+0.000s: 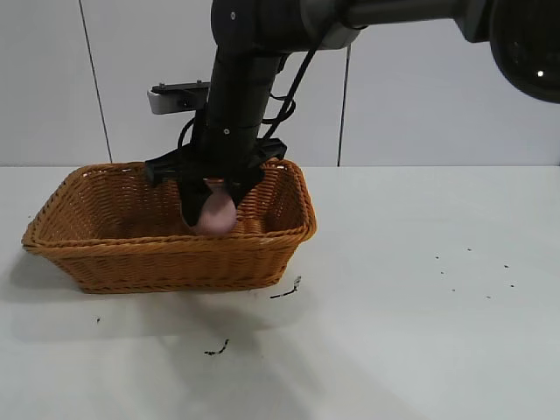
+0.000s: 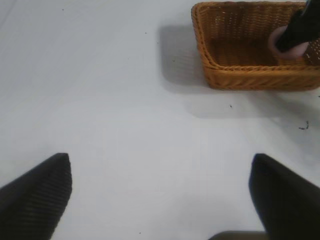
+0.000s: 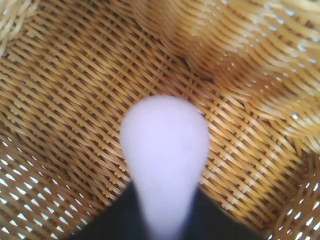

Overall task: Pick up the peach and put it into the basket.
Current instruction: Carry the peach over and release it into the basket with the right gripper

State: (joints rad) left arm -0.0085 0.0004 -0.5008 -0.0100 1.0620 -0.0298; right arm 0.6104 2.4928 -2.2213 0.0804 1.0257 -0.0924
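Observation:
The orange-brown wicker basket (image 1: 131, 249) stands at the left of the white table. My right gripper (image 1: 213, 210) reaches down into its right half and is shut on the dusty-pink peach (image 1: 215, 214), held just inside the basket. In the right wrist view the peach (image 3: 165, 150) sits between the dark fingers above the woven floor (image 3: 65, 100). The left wrist view shows the basket (image 2: 250, 75) far off with the peach (image 2: 277, 42) partly behind the right gripper's finger. My left gripper (image 2: 160, 190) is open and empty over bare table, away from the basket.
Small dark specks and scraps (image 1: 286, 290) lie on the table in front of and to the right of the basket. The white table (image 1: 420, 332) spreads wide to the right. A white panelled wall stands behind.

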